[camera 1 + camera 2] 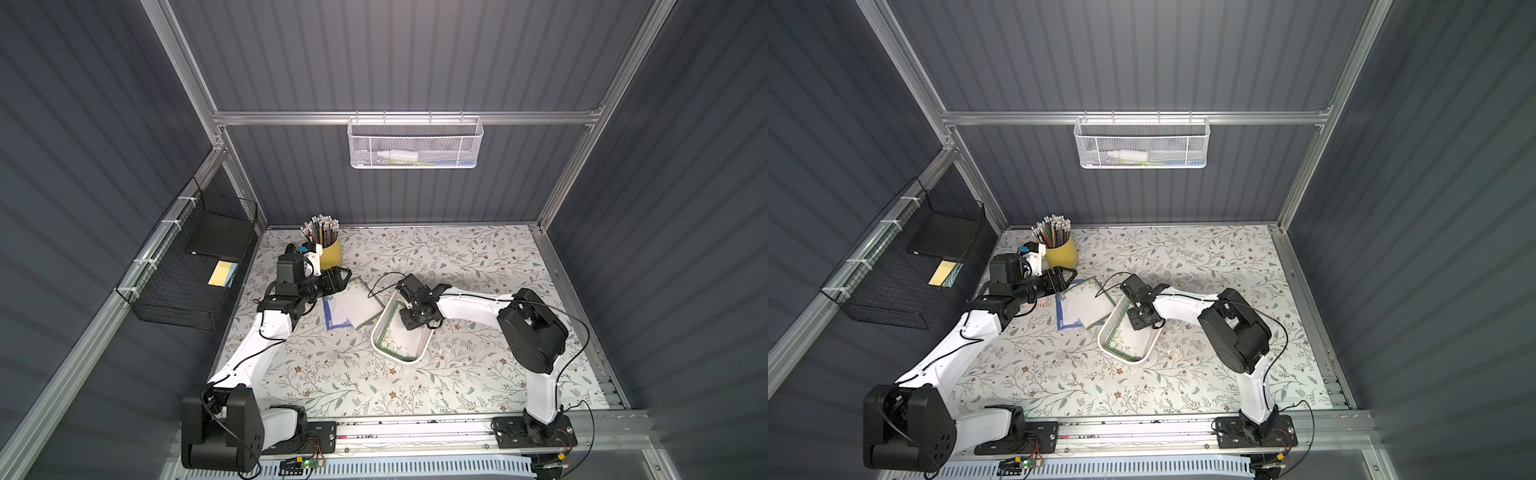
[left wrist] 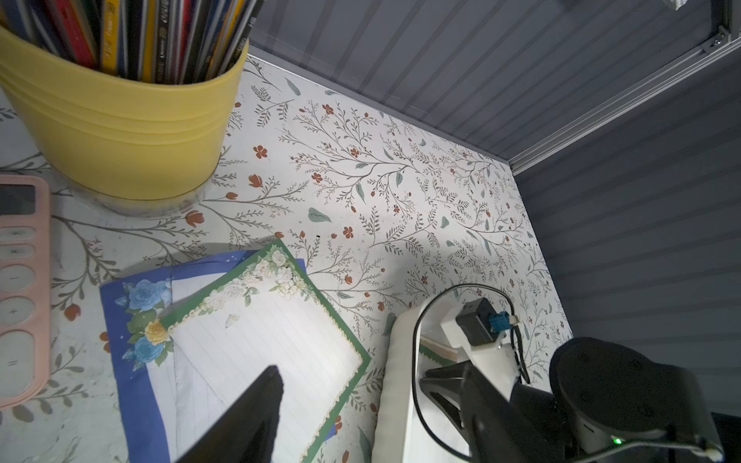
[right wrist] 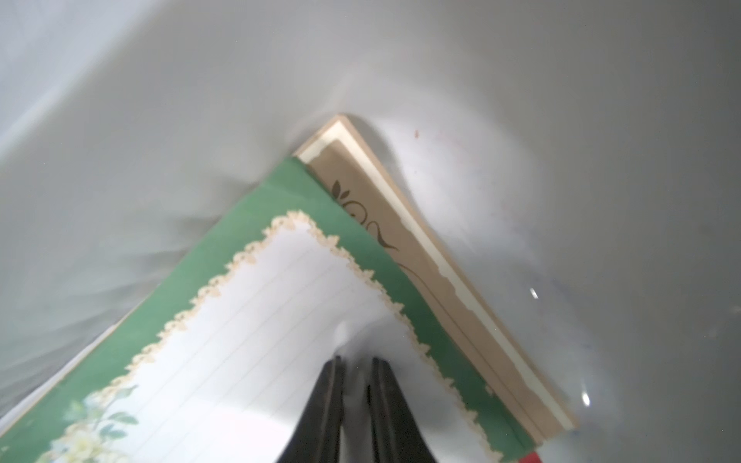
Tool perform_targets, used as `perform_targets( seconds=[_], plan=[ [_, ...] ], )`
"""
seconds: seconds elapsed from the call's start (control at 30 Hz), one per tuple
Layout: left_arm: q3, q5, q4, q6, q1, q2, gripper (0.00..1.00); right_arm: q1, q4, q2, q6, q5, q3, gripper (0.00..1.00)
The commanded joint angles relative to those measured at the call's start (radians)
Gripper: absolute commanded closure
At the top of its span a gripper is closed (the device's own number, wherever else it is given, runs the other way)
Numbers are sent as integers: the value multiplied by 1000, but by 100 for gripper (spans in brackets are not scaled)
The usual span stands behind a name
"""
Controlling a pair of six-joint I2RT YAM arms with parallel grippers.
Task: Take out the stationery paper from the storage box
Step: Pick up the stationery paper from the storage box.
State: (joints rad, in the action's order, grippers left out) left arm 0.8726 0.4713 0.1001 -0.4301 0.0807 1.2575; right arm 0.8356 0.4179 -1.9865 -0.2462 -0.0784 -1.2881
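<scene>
**A:** Where do we have the right arm?

**B:** We see its elbow raised high and the forearm reaching in over the tabletop (image 1: 478, 257). The wrist is bent down, so the right gripper (image 3: 356, 362) points into the storage box (image 1: 374, 338).

**A:** And its jaws?

**B:** Narrow, nearly together. We see their tips on the pale centre of a green-bordered sheet (image 3: 260, 320), the top of the stationery paper (image 1: 401, 343) in the box. A small ridge of that sheet is pinched up between them. Just past the tips a tan-cream sheet (image 3: 421, 256) shows from under the green one, its corner close to the box wall.

**A:** The left arm?

**B:** We see it bent at the elbow with the forearm about level. The left gripper (image 1: 343, 279) is held well above the tabletop and is aimed toward the box. Its jaws stand wide and hold nothing. Just ahead of them and below, a second green sheet (image 2: 260, 332) lies over a blue-bordered sheet (image 2: 132, 360) on the tabletop, beside the box. A yellow pencil cup (image 1: 330, 251) stands to the side of those jaws, toward the back wall.
</scene>
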Motion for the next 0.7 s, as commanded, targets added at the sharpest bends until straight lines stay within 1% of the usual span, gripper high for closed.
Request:
perform_targets(
  seconds=[0.0, 0.03, 0.2, 0.3, 0.43, 0.5, 0.53, 0.67],
  plan=[
    [-24, 6, 13, 12, 2, 16, 27, 9, 109, -118, -1, 79, 74, 96],
    [-24, 6, 13, 11, 1, 16, 27, 9, 111, -117, -1, 76, 71, 100],
    [-20, 7, 12, 10, 1, 22, 27, 10, 149, -90, 5, 31, 27, 100],
    [-8, 16, 17, 11, 1, 31, 27, 10, 211, -51, 19, -15, -44, 100],
    [22, 41, 34, 20, 1, 46, 27, 10, 307, 21, 44, -82, -177, 100],
    [46, 80, 36, 29, 1, 52, 26, 10, 348, 53, 56, -110, -240, 100],
    [59, 117, 34, 33, 1, 59, 25, 9, 358, 71, 62, -126, -261, 100],
    [91, 248, 0, 44, 1, 83, 24, 5, 354, 136, 74, -159, -300, 100]
  ],
)
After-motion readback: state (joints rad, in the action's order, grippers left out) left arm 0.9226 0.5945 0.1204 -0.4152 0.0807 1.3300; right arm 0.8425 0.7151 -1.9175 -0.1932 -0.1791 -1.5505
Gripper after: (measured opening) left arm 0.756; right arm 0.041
